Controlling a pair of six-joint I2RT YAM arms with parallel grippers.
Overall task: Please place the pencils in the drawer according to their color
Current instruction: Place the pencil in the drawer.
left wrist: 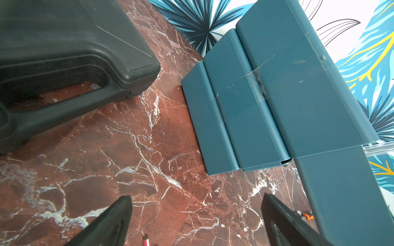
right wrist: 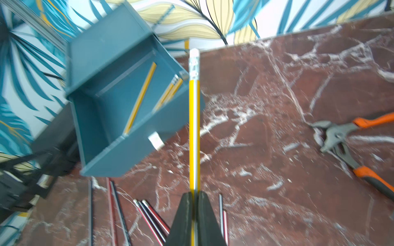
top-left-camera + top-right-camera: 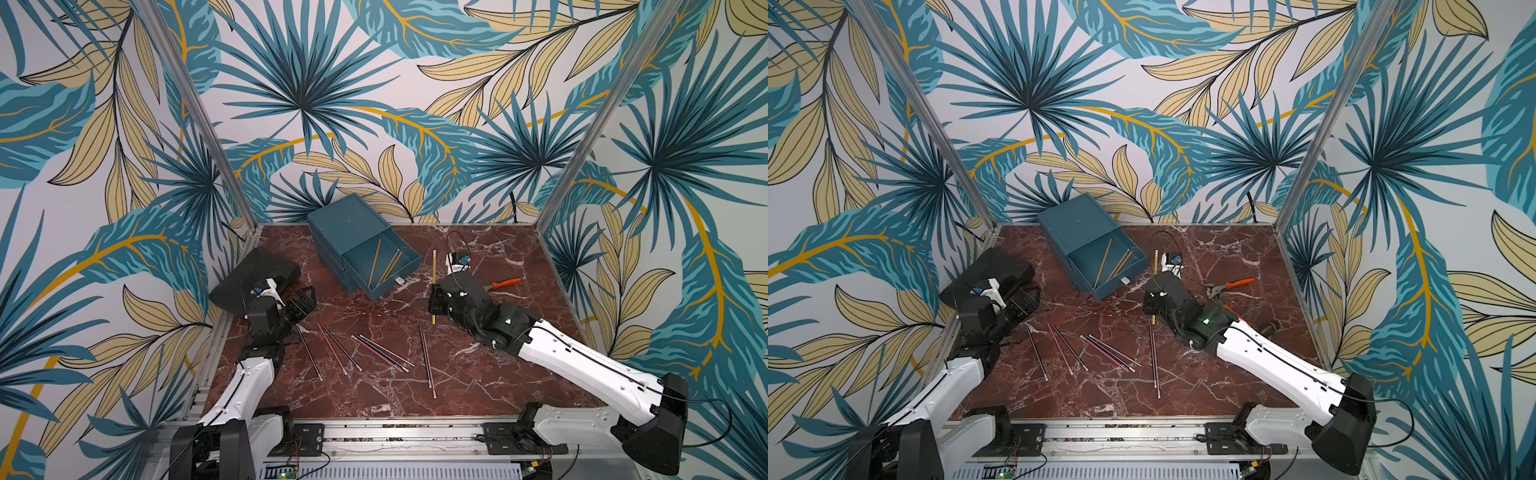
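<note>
**right pincer clamped on a yellow pencil beside the open top drawer**

in both top views the right gripper sits just right of the frame's centre. its jaws are closed on a yellow pencil, gripped near the middle. the pencil runs almost straight up and down the frame, with its silver and white end toward the back wall. the right wrist view shows the two pads pinching the shaft.

the drawer chest stands at upper centre of the frame, at the back of the marble table, turned at an angle. its top drawer stands open toward the lower right, its white pull tab at the front. yellow pencils lie inside, one alone and the others close together by the drawer's right wall. the held pencil is just right of the open drawer, not over it.

red and black pencils lie scattered across the lower centre of the table, some crossing.

the left gripper is at centre left of the frame, just beside the black case. its jaws are spread wide and hold nothing.

orange-handled pliers lie on the table to the right of the right gripper.
</note>
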